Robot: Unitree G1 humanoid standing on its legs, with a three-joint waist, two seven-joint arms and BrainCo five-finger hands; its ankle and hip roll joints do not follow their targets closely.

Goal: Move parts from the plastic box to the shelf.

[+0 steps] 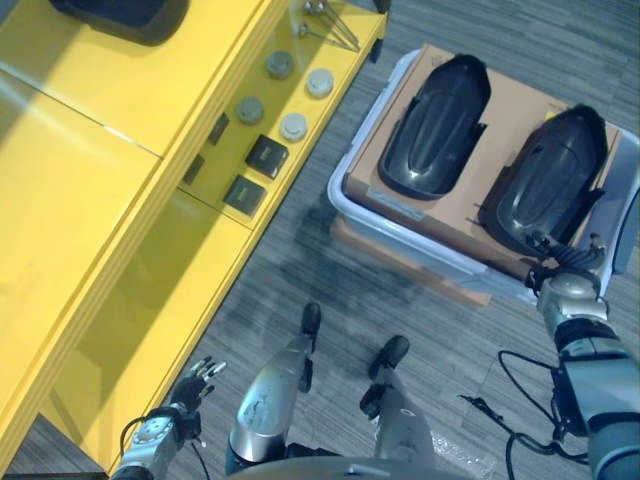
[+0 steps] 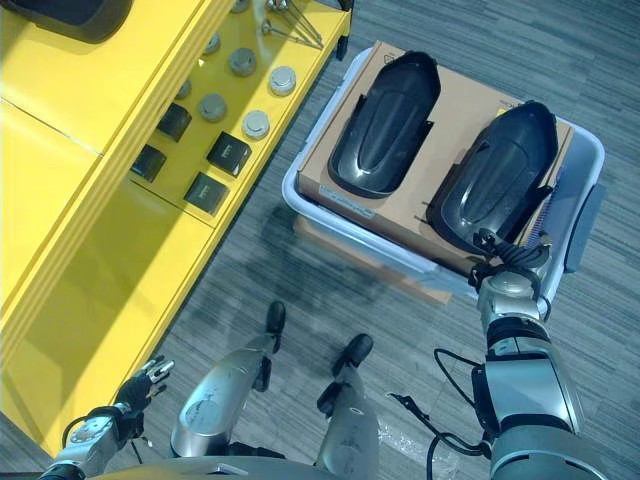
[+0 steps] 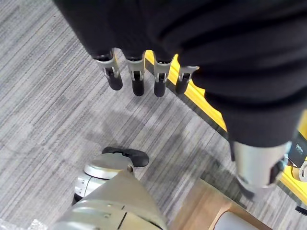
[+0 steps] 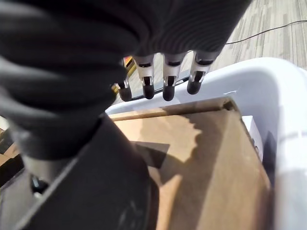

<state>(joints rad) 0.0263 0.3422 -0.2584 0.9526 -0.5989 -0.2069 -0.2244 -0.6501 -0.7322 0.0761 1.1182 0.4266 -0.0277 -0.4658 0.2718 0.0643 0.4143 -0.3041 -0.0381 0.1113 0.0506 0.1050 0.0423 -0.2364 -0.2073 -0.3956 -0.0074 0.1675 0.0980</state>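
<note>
Two black moulded parts lie side by side on a cardboard sheet [image 1: 480, 130] in a pale plastic box [image 1: 342, 196]: one on the left [image 1: 432, 125], one on the right [image 1: 548, 180]. My right hand [image 1: 562, 262] hovers at the near end of the right part. Its fingers [image 4: 168, 79] are straight and reach out over the cardboard [image 4: 206, 148] toward the box rim [image 4: 268, 86], holding nothing. The black part [image 4: 96, 182] lies just under the palm. My left hand [image 1: 195, 385] hangs low beside the yellow shelf [image 1: 120, 200], its fingers [image 3: 137, 81] straight over the grey carpet.
The shelf's lower board holds round grey caps [image 1: 280, 65], small black blocks [image 1: 266, 155] and thin metal rods [image 1: 330, 20]. A dark part [image 1: 120, 15] rests on the shelf's top. The box stands on a low cardboard base [image 1: 400, 262] on the carpet.
</note>
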